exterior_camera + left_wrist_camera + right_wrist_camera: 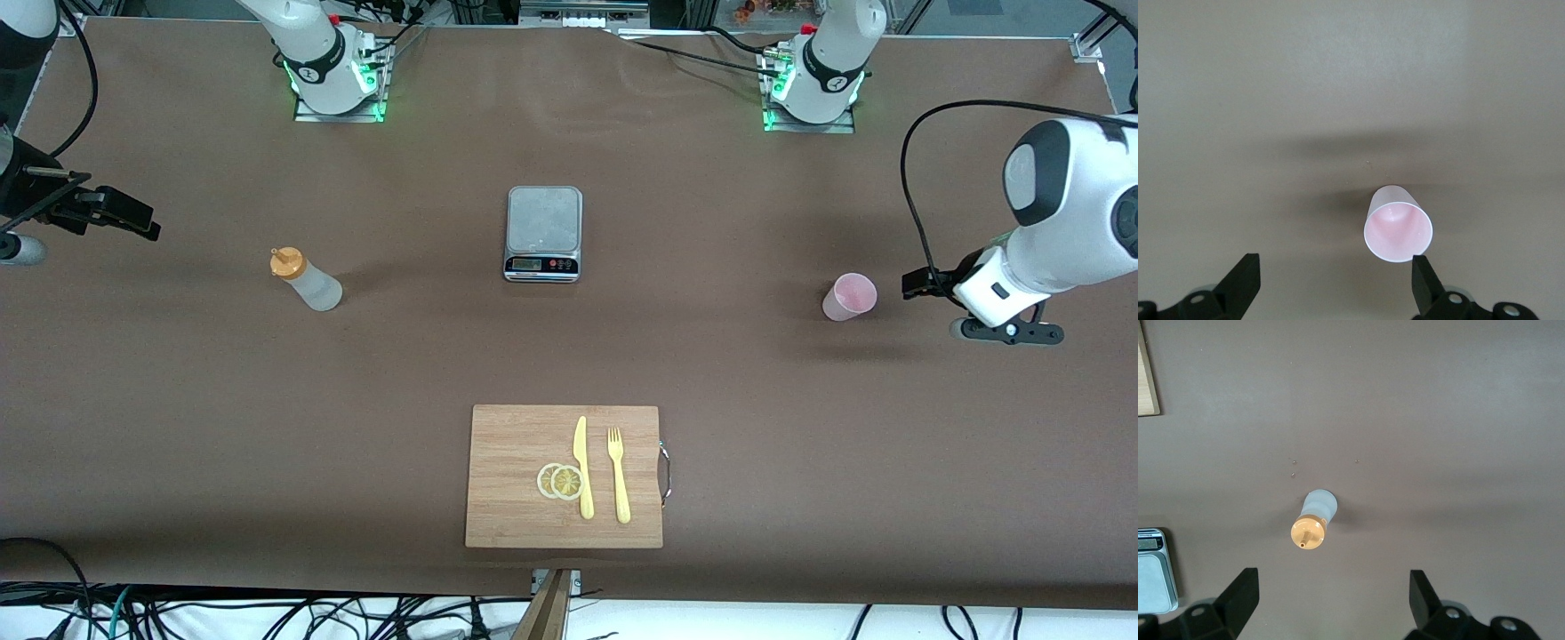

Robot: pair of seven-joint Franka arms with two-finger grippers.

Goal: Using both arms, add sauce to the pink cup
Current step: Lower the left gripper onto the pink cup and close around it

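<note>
Nothing is grabbed yet; both claws are spread wide and empty. Using the scale [543, 233] in the middle of the worktop [178, 427] as the landmark: the sauce [307, 279] stands well off from it toward the right arm's end, and the pink cup [849, 296] stands well off from it toward the left arm's end, both slightly nearer the front camera than the scale; the cutting board [516, 480] with its knife [582, 467], fork [618, 476] and lemon slices [560, 481] sits nearer the camera still.

The right claw [1328, 603] hangs over the worktop near the sauce, on the side away from the scale; the left claw [1335, 283] hangs near the pink cup, likewise away from the scale.

What could go wrong, I reckon: both things are light plastic, so a finger clipping one on the way in could tip it; in the left wrist view the cup sits close to one finger rather than centred, so that's the likelier bump; squeezing the bottle too hard could squirt sauce early.

Bottle's long axis looks upright, orange nozzle pointing up; cup upright too, open rim up.
</note>
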